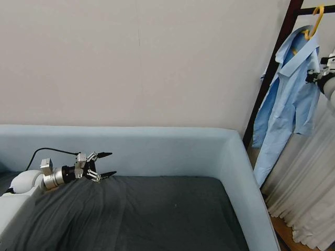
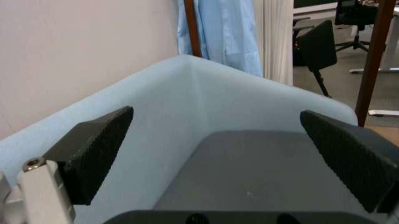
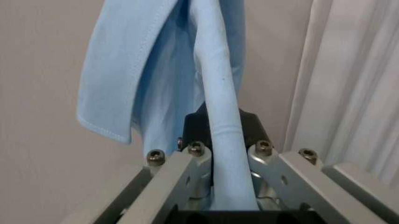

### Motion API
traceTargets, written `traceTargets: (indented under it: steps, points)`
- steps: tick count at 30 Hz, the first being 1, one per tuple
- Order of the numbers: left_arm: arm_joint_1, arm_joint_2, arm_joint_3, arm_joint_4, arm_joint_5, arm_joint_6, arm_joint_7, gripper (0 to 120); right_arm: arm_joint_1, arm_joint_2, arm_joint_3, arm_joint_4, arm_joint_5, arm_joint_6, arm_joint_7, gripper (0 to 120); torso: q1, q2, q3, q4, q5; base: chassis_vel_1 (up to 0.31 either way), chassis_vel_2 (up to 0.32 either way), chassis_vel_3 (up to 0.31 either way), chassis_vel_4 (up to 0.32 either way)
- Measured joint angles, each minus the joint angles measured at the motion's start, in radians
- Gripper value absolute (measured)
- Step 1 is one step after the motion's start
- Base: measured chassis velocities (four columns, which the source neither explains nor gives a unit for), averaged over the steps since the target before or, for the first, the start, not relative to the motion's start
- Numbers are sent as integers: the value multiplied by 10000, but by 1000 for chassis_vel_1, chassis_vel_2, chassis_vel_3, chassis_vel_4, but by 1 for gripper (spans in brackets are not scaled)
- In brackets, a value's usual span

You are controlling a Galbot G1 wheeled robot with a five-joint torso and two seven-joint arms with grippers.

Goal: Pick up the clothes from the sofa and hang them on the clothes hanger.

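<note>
Two grippers sit well apart in the head view. The left gripper (image 1: 108, 164) hovers low with its fingers spread and nothing between them; the dark seat cushion (image 1: 157, 214) lies just beneath it and the backrest of the pale blue sofa (image 1: 157, 140) stands close behind it. The right gripper (image 1: 313, 76) is raised at the sleeve side of the light blue shirt (image 1: 285, 104), which hangs from a yellow hanger (image 1: 316, 21) above the gripper on a dark rack (image 1: 272, 65); a white curtain (image 1: 309, 183) falls below it. From the left wrist, the left gripper (image 2: 216, 112) shows both ribbed pads (image 2: 93, 149) wide apart, and ahead of them are the sofa's inner corner (image 2: 187, 88) and, farther on, the hanging shirt (image 2: 224, 28). From the right wrist, the right gripper (image 3: 227, 151) is pressed together on a narrow fold of the shirt (image 3: 156, 70), which rises straight from between the fingers, with the curtain (image 3: 355, 70) beside it.
</note>
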State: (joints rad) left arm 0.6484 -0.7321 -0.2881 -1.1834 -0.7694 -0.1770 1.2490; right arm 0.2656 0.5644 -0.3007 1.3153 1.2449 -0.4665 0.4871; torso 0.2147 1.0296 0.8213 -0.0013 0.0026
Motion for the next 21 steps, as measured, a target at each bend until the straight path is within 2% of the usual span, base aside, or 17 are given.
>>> traceTargets:
  steps: [6, 21]
  points:
    - [70, 16, -65, 34, -24, -126, 11, 100, 1031, 404, -806, -759, 372, -148, 118, 4, 0, 0, 0, -1, 1, 0, 0, 0, 0]
    - [120, 20, -105, 80, -69, -289, 51, 100, 1902, 759, -1211, -1425, 1507, -551, 1325, 4, -2, 0, -1, -1, 1, 0, 0, 0, 0]
